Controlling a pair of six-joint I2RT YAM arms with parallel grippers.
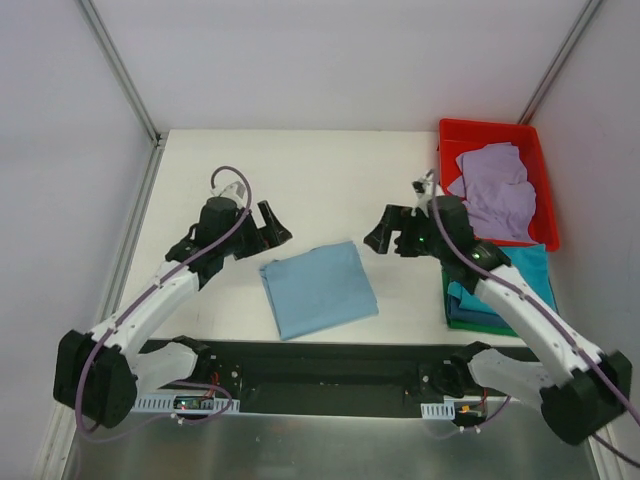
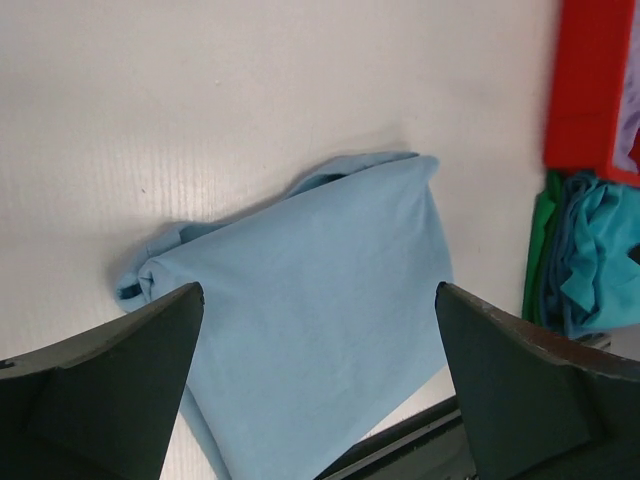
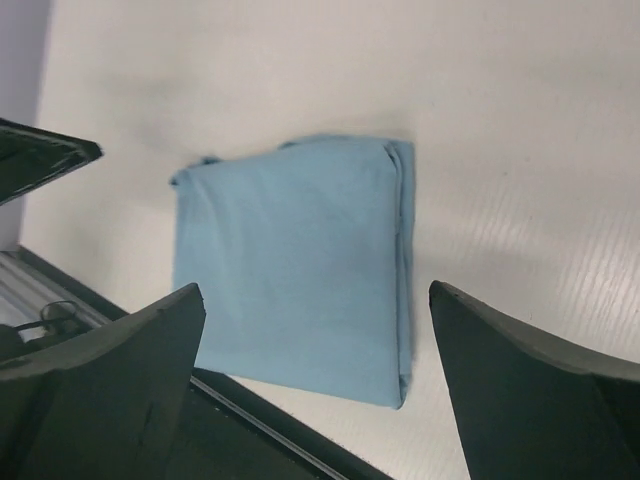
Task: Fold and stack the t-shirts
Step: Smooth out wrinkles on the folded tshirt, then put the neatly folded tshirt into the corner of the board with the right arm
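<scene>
A light blue t-shirt (image 1: pixel 318 288) lies folded into a neat square on the white table, near the front edge; it shows in the left wrist view (image 2: pixel 310 300) and the right wrist view (image 3: pixel 295 260) too. My left gripper (image 1: pixel 262 231) is open and empty, above the table just left of the shirt. My right gripper (image 1: pixel 392 230) is open and empty, just right of it. A lavender t-shirt (image 1: pixel 495 190) lies crumpled in the red bin (image 1: pixel 452 135). A stack of folded teal, blue and dark green t-shirts (image 1: pixel 530 275) lies at the right, partly under my right arm.
The red bin stands at the back right corner; its corner shows in the left wrist view (image 2: pixel 590 90). The teal and green stack shows there too (image 2: pixel 590 260). A black rail (image 1: pixel 320 365) runs along the table's near edge.
</scene>
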